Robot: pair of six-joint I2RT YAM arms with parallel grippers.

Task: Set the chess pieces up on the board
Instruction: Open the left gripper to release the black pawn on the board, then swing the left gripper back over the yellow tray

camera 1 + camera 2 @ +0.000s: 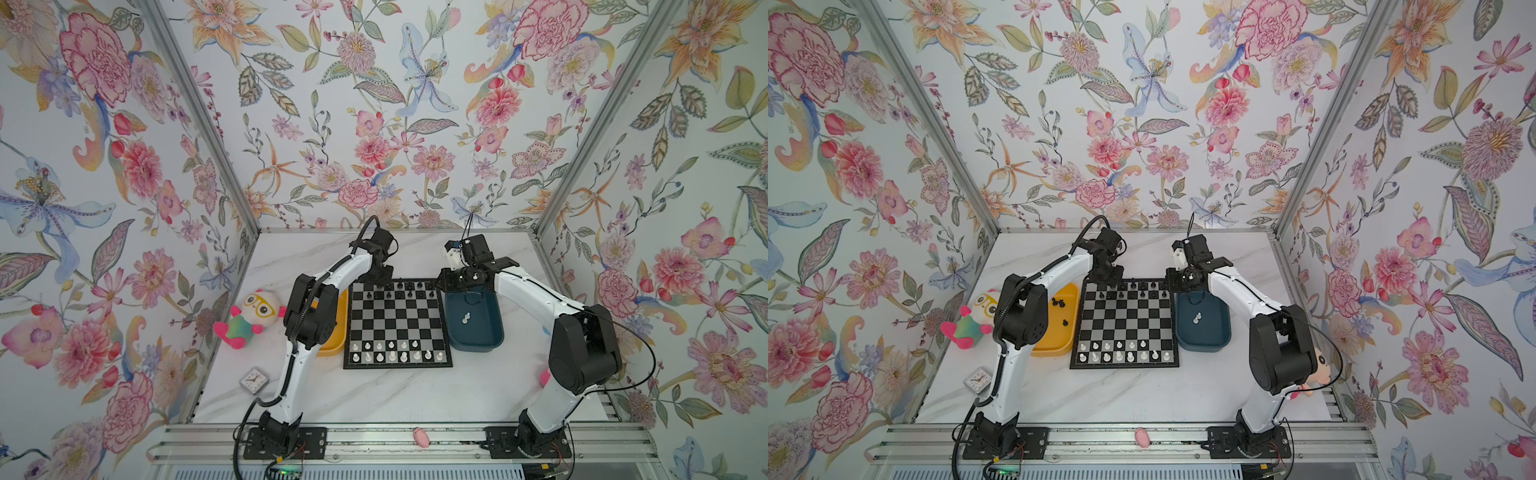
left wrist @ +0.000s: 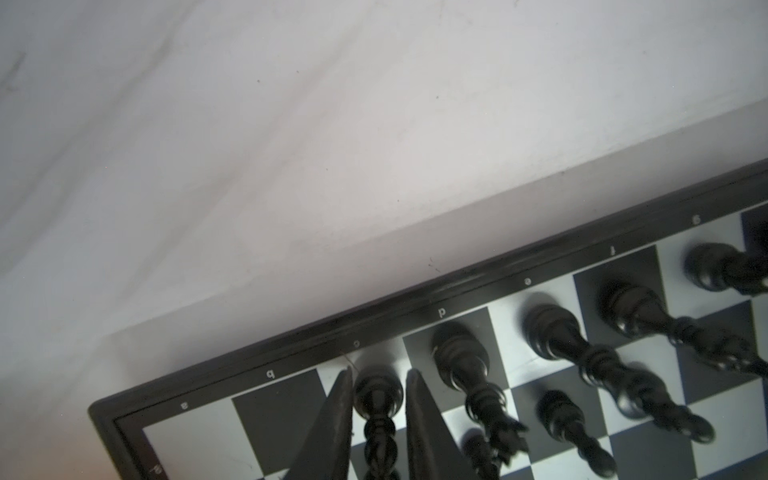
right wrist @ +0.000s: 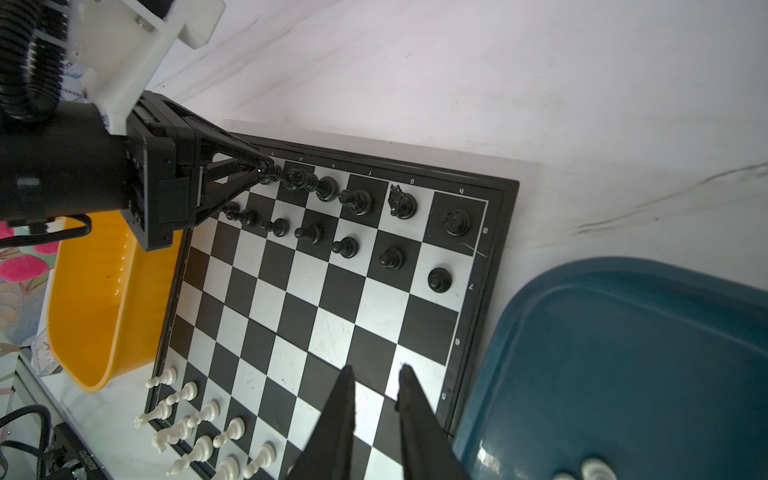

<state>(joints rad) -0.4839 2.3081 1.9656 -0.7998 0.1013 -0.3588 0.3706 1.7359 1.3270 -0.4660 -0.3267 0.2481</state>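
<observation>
The board (image 1: 397,322) (image 1: 1125,320) lies mid-table, with black chess pieces (image 1: 409,286) on its two far rows and white ones (image 1: 395,351) on its two near rows. My left gripper (image 1: 380,286) (image 2: 379,372) is at the far left of the back row. Its fingers stand narrowly open on either side of a black piece (image 2: 378,395) that rests upright on square c. My right gripper (image 1: 435,284) (image 3: 377,369) hangs above the board's right edge, open and empty. Loose white pieces (image 1: 466,318) (image 3: 590,471) lie in the dark blue tray (image 1: 478,332). Black ones (image 1: 1059,302) lie in the yellow tray (image 1: 1054,332).
The yellow tray (image 3: 104,291) touches the board's left side and the blue tray (image 3: 623,353) its right. A plush toy (image 1: 249,318) and a small clock (image 1: 254,379) sit at the left. Another plush (image 1: 1320,368) lies behind the right arm. A pink object (image 1: 421,436) lies on the front rail.
</observation>
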